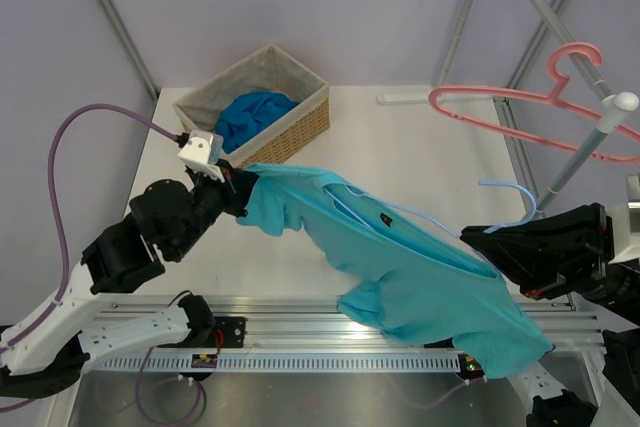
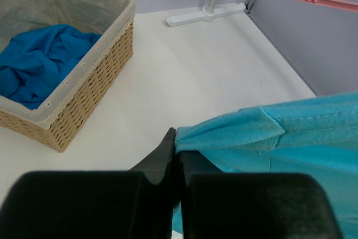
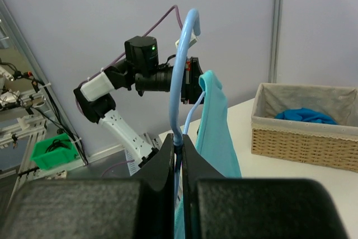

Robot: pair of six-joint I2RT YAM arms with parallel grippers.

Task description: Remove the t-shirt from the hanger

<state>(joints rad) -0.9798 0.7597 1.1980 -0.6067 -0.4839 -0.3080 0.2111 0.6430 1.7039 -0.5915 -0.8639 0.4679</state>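
The left gripper (image 2: 174, 138) has its fingers pressed together on a hemmed edge of the t-shirt (image 1: 400, 267), at nine o'clock over the table (image 1: 400, 152). The right gripper (image 3: 179, 144) pinches the thin blue hanger (image 3: 180, 76) at three o'clock. The shirt stretches between them, sagging over the near rail towards five o'clock. A basket (image 1: 300, 125) holding a blue cloth (image 1: 250, 112) sits at eleven o'clock, and a pink hanger (image 1: 500, 99) at two

T-shirt (image 1: 400, 267) stretched above the table's (image 1: 420, 157) near edge
Hanger (image 1: 508, 185) inside it, hook out at the right; basket (image 1: 312, 107) at the far-left corner, cloth (image 1: 250, 113) in it.
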